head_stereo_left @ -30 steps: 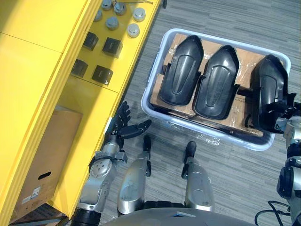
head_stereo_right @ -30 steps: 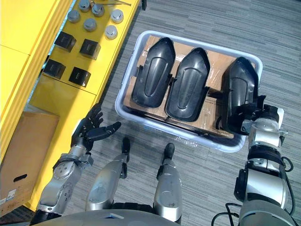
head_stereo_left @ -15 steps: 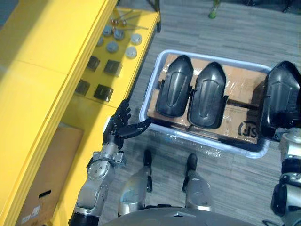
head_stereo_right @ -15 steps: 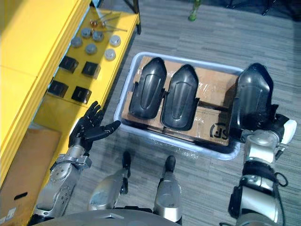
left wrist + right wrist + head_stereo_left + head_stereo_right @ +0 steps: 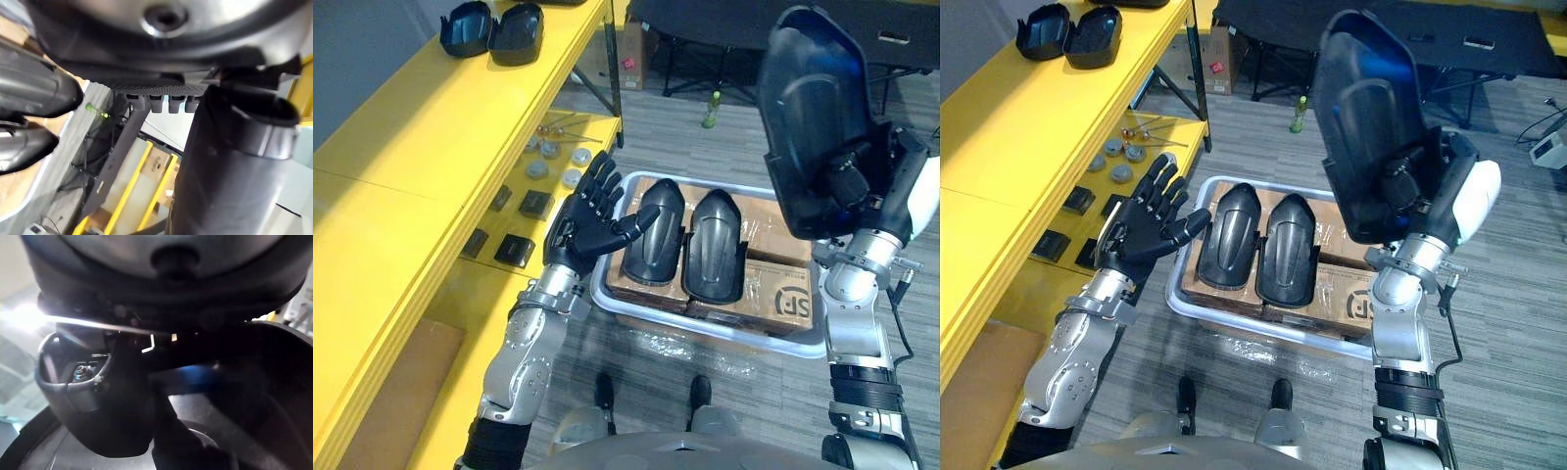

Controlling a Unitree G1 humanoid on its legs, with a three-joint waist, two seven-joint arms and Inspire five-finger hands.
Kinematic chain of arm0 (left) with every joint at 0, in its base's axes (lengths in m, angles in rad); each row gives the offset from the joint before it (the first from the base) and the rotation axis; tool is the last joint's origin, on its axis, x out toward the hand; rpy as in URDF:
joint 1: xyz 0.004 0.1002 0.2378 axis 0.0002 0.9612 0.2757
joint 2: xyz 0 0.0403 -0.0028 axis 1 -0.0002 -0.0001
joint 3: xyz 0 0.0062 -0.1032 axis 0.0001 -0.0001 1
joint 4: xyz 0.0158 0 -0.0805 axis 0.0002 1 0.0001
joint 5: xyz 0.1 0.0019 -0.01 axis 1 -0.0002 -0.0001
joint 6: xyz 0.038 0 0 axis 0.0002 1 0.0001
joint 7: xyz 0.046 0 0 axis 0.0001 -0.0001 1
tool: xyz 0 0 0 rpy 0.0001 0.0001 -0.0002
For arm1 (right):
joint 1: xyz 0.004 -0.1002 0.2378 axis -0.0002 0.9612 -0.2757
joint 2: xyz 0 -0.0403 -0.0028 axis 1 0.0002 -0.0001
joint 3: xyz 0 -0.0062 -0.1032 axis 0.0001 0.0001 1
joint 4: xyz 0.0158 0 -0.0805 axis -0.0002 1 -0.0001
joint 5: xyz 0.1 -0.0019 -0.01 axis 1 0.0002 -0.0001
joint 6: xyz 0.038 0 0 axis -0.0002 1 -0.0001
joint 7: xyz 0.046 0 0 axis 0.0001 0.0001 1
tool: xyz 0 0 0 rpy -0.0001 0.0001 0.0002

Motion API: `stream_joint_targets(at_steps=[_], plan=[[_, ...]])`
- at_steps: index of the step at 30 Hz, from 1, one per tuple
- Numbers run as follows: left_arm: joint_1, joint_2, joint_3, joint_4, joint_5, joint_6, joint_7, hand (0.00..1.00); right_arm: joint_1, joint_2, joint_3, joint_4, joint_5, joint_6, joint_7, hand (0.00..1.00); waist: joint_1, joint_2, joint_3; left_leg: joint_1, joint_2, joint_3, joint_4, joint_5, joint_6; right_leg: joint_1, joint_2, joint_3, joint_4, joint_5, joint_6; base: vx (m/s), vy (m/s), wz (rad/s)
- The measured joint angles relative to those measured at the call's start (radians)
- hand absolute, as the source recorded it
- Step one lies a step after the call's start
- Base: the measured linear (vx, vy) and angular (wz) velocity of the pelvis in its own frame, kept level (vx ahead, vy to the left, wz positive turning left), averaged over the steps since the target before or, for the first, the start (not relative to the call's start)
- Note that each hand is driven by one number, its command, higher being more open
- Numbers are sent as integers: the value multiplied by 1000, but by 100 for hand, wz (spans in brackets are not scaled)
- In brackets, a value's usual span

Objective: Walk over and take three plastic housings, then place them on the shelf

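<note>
My right hand (image 5: 1408,182) is shut on a large black plastic housing (image 5: 1361,108), held upright high above the white bin (image 5: 1197,305); the housing's dark inside (image 5: 274,396) spreads behind that hand's fingers in the right wrist view. Two more black housings (image 5: 654,243) (image 5: 712,257) lie side by side on cardboard in the bin. My left hand (image 5: 590,217) is raised open, fingers spread, between the yellow shelf (image 5: 440,137) and the bin, touching nothing. Two small black housings (image 5: 492,27) sit at the far end of the shelf's top.
The yellow shelf's lower level holds small black boxes (image 5: 516,248) and grey round parts (image 5: 553,157). A black table (image 5: 1449,39) and a green bottle (image 5: 710,108) stand on the grey floor beyond the bin. A cardboard box (image 5: 426,367) sits under the shelf.
My right hand has lifted the rightmost housing out of the bin and high up. My left hand has risen. The camera has tilted up, showing the shelf top and far room.
</note>
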Motion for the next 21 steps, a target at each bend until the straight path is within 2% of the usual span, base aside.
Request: stream_joint_targets(at_steps=[4, 6, 8, 16, 21], plan=[[-40, -21, -33, 13, -86, 0, 17, 100, -22, 25, 43, -6, 3, -86, -22, 0, -9, -1, -29, 9, 1, 10, -5, 0, 0, 5, 2, 4, -7, 4, -2, -34, -3, -7], [-53, -46, -41, 25, -122, -1, 49, 100, -22, 48, 71, -19, 5, -108, -26, 0, -10, -2, -42, 17, 3, 19, -17, 0, -1, 6, 6, 12, -16, 10, -3, -23, -8, -16], [-96, -70, -57, 87, -147, -28, 111, 100, -23, 92, 107, -37, 27, -137, -35, 0, -12, -2, -55, 20, 5, 30, -17, 0, -1, 6, 10, 21, -23, 16, -4, -29, -17, -12], [-128, -96, -80, 135, -141, -81, 243, 100, -23, 180, 187, -37, 162, -143, -52, 0, -14, -6, -65, 34, 0, 35, -37, 8, -2, 7, 11, 28, -23, 19, -2, -27, -6, -3], [-163, -115, -112, 205, -140, -102, 293, 100, -21, 237, 264, -36, 172, -143, -49, 0, -12, -17, -90, 35, -3, 35, -39, 14, 0, 8, 9, 27, -24, 21, 0, 0, 0, 0]])
